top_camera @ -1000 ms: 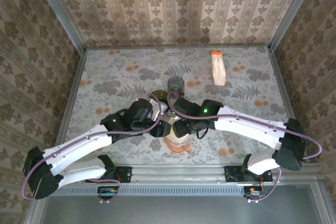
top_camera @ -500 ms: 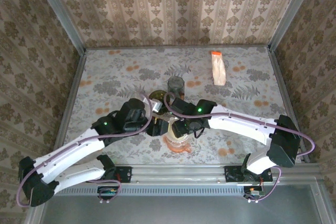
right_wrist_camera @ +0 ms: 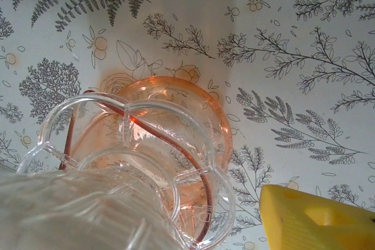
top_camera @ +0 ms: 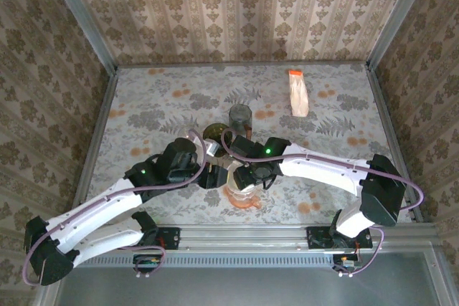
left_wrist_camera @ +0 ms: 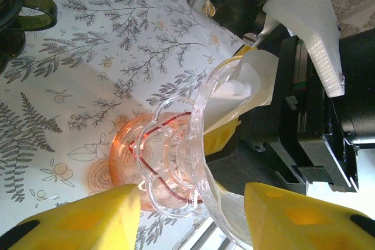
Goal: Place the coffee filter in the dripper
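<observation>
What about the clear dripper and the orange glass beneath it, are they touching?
Touching. The right wrist view shows the scalloped base of the dripper sitting directly on the rim of the orange glass, with no gap.

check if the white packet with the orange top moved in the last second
No. The white packet lies where it did, near the table's back edge and to the right of the dark glass.
</observation>
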Controlling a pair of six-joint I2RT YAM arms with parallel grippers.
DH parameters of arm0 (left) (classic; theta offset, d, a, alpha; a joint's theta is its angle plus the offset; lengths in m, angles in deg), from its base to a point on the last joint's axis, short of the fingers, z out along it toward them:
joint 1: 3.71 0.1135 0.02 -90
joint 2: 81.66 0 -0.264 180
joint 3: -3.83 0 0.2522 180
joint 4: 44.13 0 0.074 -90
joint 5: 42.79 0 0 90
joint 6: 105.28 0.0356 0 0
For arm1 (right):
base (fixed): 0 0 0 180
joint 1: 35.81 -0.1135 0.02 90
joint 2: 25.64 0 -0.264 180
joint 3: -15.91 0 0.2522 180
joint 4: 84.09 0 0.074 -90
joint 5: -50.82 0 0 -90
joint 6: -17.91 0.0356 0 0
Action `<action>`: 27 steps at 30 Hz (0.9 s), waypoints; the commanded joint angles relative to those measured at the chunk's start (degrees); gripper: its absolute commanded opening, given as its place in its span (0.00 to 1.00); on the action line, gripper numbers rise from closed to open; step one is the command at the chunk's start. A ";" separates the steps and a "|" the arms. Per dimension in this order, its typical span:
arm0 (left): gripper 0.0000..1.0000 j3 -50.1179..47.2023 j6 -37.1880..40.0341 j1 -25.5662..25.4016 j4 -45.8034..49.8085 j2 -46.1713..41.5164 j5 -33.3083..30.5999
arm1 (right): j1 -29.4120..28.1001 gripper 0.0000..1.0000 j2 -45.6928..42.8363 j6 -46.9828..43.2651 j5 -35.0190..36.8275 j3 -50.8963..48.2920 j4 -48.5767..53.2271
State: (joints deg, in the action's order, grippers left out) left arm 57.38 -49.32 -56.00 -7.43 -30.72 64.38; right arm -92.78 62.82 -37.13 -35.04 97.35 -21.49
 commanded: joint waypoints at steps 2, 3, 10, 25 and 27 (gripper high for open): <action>0.54 -0.50 -1.08 0.44 -1.82 0.43 1.64 | 0.29 0.64 1.80 1.07 -0.13 -1.94 -0.63; 0.55 -0.66 -1.10 0.46 -1.93 0.42 1.64 | 0.35 0.64 1.64 1.07 -0.12 -1.94 -0.74; 0.51 -0.97 -1.20 0.44 -2.45 1.21 1.29 | 0.28 0.64 1.23 1.10 -0.16 -1.34 -0.42; 0.39 -1.47 -1.90 0.44 -3.66 2.32 2.43 | 0.26 0.70 -6.47 0.72 3.17 0.78 3.03; 0.39 -1.56 -2.06 0.41 -3.90 2.32 2.43 | 0.31 0.70 -8.15 0.96 3.79 0.62 4.03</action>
State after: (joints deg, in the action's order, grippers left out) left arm 56.53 -50.52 -56.00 -10.25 -28.45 65.93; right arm -92.69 57.82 -36.93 -33.67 97.35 -20.44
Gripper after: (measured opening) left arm 0.389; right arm 0.699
